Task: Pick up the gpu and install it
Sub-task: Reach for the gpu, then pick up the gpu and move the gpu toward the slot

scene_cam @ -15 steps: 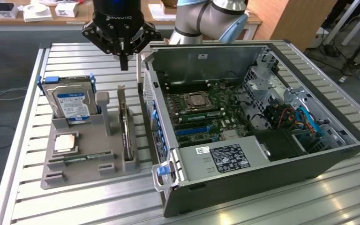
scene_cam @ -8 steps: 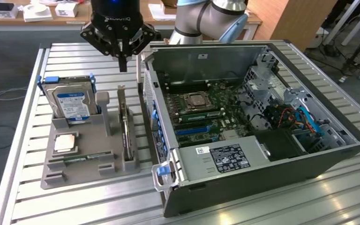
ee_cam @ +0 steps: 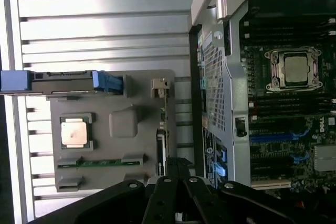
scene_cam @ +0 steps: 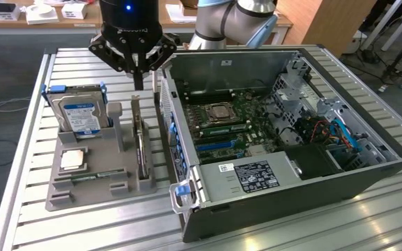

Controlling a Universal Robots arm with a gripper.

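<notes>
Seeing gpu (scene_cam: 140, 141) on edge in gray tray (scene_cam: 92, 187) slot nearest open case (scene_cam: 292, 201), motherboard (scene_cam: 232, 128) inside. Same tray: hard drive (scene_cam: 79, 115) upright, CPU (scene_cam: 71, 159) flat, RAM stick (scene_cam: 89, 178) in groove. Seeing tool (scene_cam: 138, 86) pressed together, gripping nothing, just above gpu's end.

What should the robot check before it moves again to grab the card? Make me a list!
1. Is the hand over the gpu, not touching it: ok.
2. Is the hand open to grab: not ok, it is shut.
3. Is the hand holding nothing: ok.
4. Is the gpu standing on edge in the gray tray: ok.
5. Is the computer case open: ok.
6. Are the blue slots inside empty: ok, as far as shows.
</notes>
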